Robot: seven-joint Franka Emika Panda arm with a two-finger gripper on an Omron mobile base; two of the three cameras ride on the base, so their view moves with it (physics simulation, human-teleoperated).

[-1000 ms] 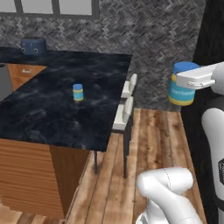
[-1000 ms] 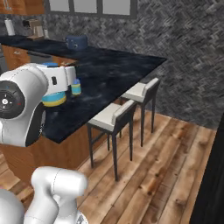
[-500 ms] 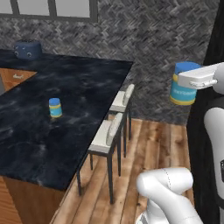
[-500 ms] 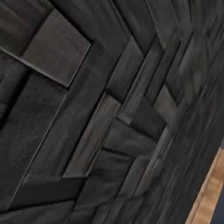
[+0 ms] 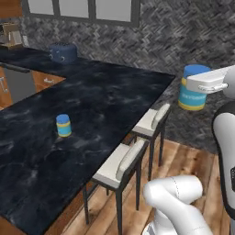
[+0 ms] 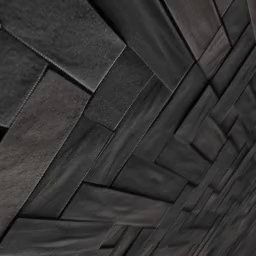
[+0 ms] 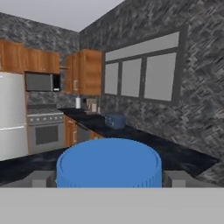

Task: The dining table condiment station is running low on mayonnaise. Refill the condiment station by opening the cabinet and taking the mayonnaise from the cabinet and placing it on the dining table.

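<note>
We see the jaws spread wide and clamped on one mayonnaise (image 5: 194,94) jar, held in the air off the surface's (image 5: 105,110) edge. Left of and below the jaws, a second small jar (image 5: 64,125) stands on it; two stools (image 5: 126,163) below.

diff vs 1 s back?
Only the base drove: in the left base view the dining table fills more of the picture and the small jar standing on it sits lower. The claw keeps its grip on the mayonnaise, beside the table.
</note>
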